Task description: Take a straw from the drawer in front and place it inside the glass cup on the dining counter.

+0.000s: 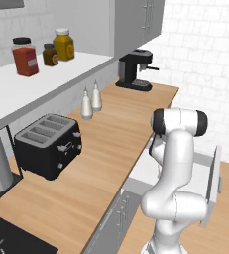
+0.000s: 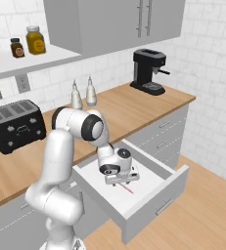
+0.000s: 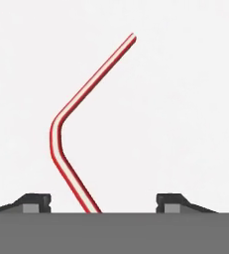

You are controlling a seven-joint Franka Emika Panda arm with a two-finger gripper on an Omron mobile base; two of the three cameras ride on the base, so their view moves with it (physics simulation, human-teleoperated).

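Clutter along the wooden surface behind the open drawer: one black toaster with slots on top, two white bottles with pointed tips standing just beside each other, one black coffee machine toward the far end. Above, on one white shelf, three jars: a red one with a black lid, a small dark one, a yellow one; labels too small to read. Grey wall cabinet with two vertical handles overhead. More grey drawer fronts under the surface, right of the open drawer.

Drawer pulled out toward the wooden floor, white inside. One straw, red with a pale stripe, flat on the drawer floor; seen in the right base view as a thin red line just under the hand.

Hand lowered into the drawer, pointing down, white arm bent over the drawer's edge. In the hand view, both dark finger tips spread wide, with the straw's lower stretch running between them, nearer the left tip, touching neither. Open, not gripping. Bent end of the straw angled up and away from the tips. Nothing else lying in the drawer between hand and straw.
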